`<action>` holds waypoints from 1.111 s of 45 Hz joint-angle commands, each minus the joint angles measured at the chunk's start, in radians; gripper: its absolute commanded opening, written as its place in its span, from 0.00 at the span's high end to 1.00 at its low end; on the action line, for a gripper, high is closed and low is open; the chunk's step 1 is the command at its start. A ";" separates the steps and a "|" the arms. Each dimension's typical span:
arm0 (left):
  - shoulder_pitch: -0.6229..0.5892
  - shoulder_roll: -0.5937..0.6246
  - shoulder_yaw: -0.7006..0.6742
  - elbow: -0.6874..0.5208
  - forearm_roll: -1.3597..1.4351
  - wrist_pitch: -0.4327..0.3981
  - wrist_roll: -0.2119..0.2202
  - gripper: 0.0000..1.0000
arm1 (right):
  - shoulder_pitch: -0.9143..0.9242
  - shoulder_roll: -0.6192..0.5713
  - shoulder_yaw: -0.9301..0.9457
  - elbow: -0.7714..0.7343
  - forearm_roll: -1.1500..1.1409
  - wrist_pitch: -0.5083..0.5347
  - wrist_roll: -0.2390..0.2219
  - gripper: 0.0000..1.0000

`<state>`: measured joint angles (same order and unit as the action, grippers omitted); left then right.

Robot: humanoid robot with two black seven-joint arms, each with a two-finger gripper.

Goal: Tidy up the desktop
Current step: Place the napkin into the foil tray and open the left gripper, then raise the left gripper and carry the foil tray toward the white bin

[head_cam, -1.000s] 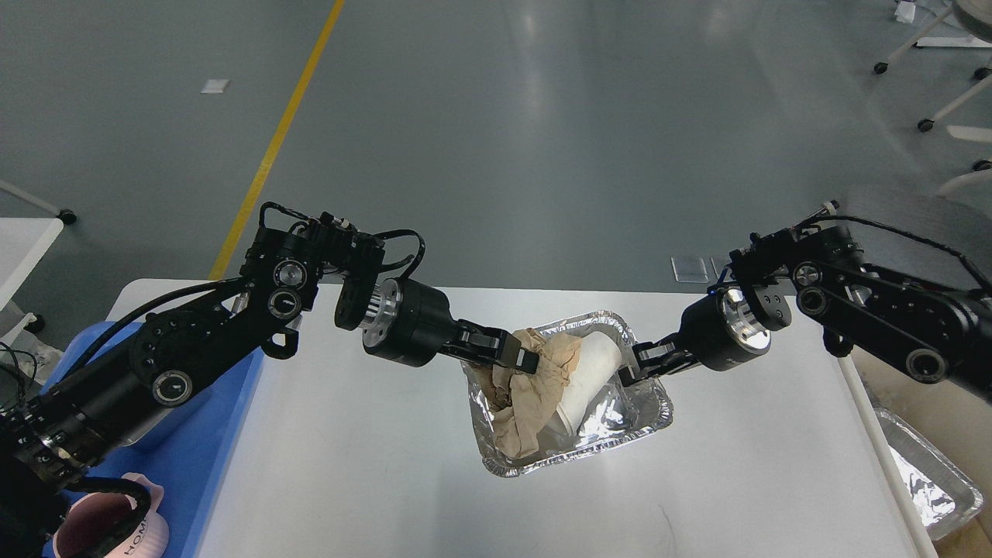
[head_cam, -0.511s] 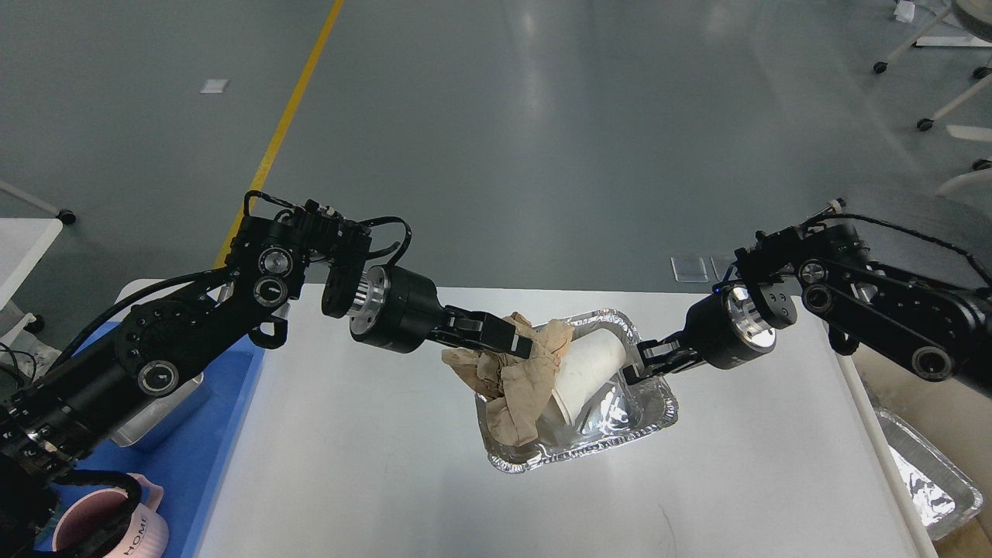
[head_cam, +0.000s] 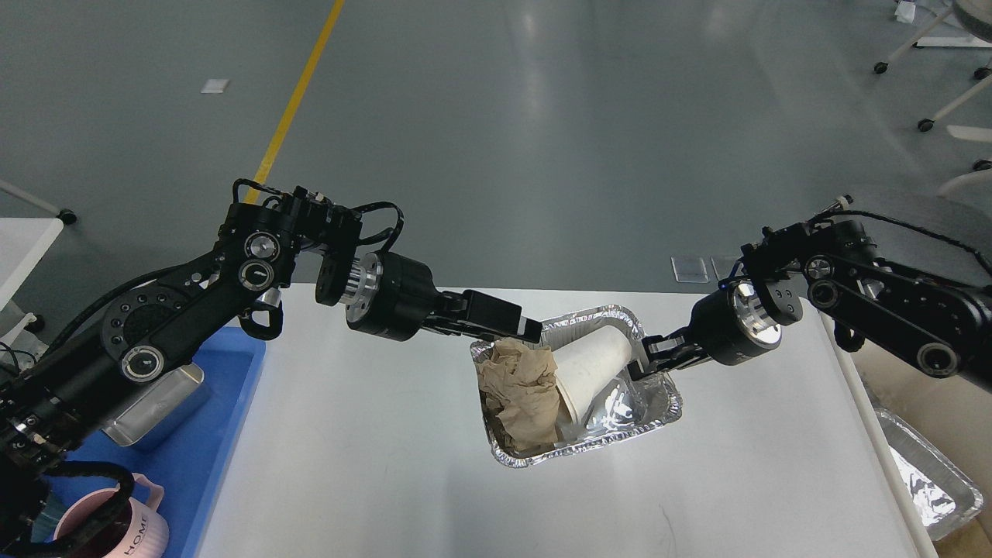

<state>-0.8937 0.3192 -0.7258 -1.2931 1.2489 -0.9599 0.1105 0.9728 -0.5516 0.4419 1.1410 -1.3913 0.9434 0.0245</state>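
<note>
A foil tray is held up above the white desktop (head_cam: 372, 465) near its middle. In the tray lie a crumpled brown paper (head_cam: 519, 387) and a white paper cup (head_cam: 593, 372) on its side. My left gripper (head_cam: 515, 324) hovers just above the paper at the tray's far left corner; its jaws look open and hold nothing. My right gripper (head_cam: 647, 358) is shut on the tray's right rim.
A blue tray (head_cam: 194, 457) at the desktop's left edge holds a metal box (head_cam: 155, 403) and a pink mug (head_cam: 124, 527). Another foil tray (head_cam: 930, 480) sits low off the right edge. Grey floor lies beyond the desktop.
The left gripper lifted the brown paper, then let it go; the paper now lies bunched in the foil tray. The foil tray shifted slightly right with the right gripper.
</note>
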 commanded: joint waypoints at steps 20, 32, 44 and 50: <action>-0.016 0.064 -0.236 0.046 -0.137 0.013 -0.005 0.12 | -0.040 -0.025 0.064 -0.056 0.005 0.000 -0.001 1.00; 0.002 0.067 -0.325 0.138 -0.146 0.404 -0.003 0.12 | -0.092 -0.030 0.190 -0.141 0.006 -0.011 -0.005 1.00; 0.105 0.000 -0.345 0.192 -0.289 0.784 -0.046 0.12 | -0.134 -0.045 0.412 -0.372 0.006 -0.034 -0.008 1.00; 0.136 -0.022 -0.356 0.230 -0.333 0.836 -0.083 0.12 | -0.135 -0.057 0.469 -0.501 0.006 -0.080 -0.009 1.00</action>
<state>-0.7856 0.3187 -1.0708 -1.0959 0.9578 -0.1757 0.0602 0.8399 -0.5970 0.8577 0.7532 -1.3853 0.9027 0.0167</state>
